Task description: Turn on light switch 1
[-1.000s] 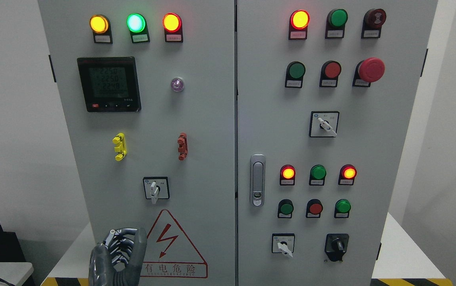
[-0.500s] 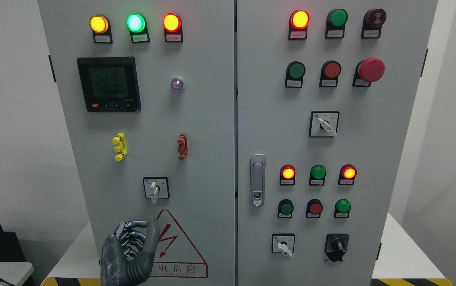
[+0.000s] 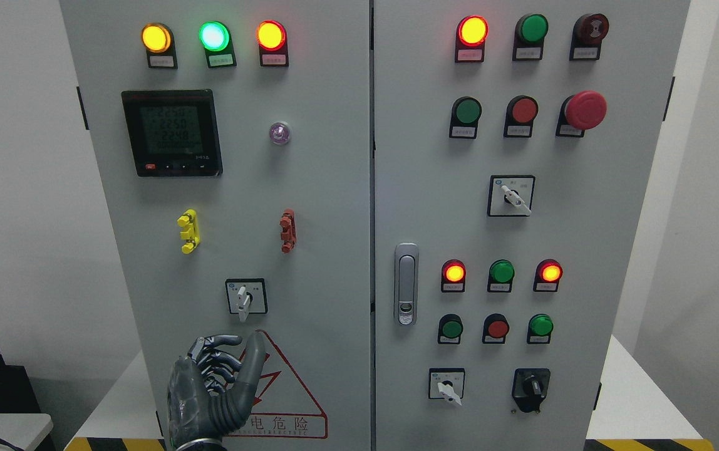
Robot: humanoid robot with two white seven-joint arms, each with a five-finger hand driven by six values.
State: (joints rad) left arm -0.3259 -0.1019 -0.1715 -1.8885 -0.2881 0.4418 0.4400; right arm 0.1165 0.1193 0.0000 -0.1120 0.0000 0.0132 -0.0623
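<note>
A grey two-door control cabinet [image 3: 322, 188] fills the head view. Low on its left door sits a small rotary selector switch [image 3: 245, 298] with a white lever pointing straight down. My left hand [image 3: 234, 354] comes up from the bottom edge, directly below that switch and in front of the red warning triangle [image 3: 278, 388]. Its four fingers [image 3: 215, 360] are curled inward and hold nothing, while the thumb [image 3: 256, 351] points up, its tip a short way under the switch plate. The hand does not touch the switch. My right hand is out of sight.
The left door also carries three lit lamps [image 3: 214, 36], a digital meter [image 3: 171, 133], and yellow [image 3: 188, 231] and red [image 3: 287, 231] clips. The right door has a handle [image 3: 406, 284], push buttons, a red emergency stop [image 3: 585, 110] and more selector switches [image 3: 510, 195].
My left hand has risen and shifted right, from the lower left of the warning triangle to just under the left door's selector switch. Its thumb now sticks up.
</note>
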